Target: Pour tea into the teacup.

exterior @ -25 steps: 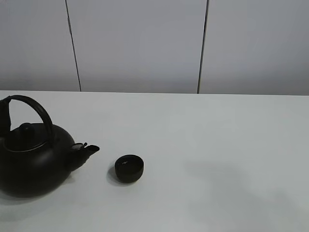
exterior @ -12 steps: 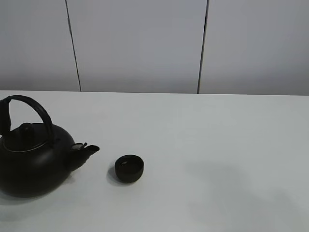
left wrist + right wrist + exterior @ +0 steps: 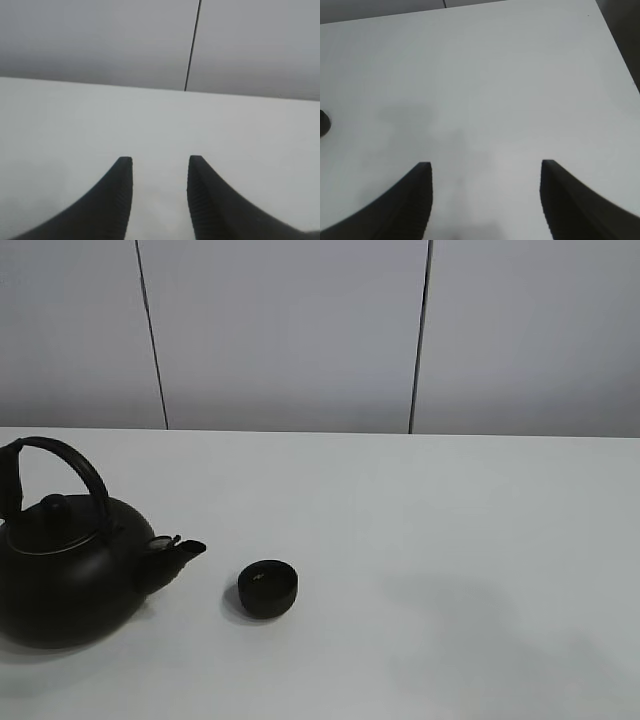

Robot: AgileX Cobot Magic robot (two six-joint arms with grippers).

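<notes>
A white table (image 3: 420,540) stretches before a pale panelled wall (image 3: 290,335) marked by thin dark seams. At the table's left side sits a big round black kettle (image 3: 65,580) with an arched handle, its spout pointing toward the small black teacup (image 3: 268,588), which stands upright just beside the spout, not touching it. The left gripper (image 3: 159,200) hovers over bare table, its jaws a modest gap apart and empty. The right gripper (image 3: 486,200) also hangs over bare table, jaws spread wider, holding nothing.
</notes>
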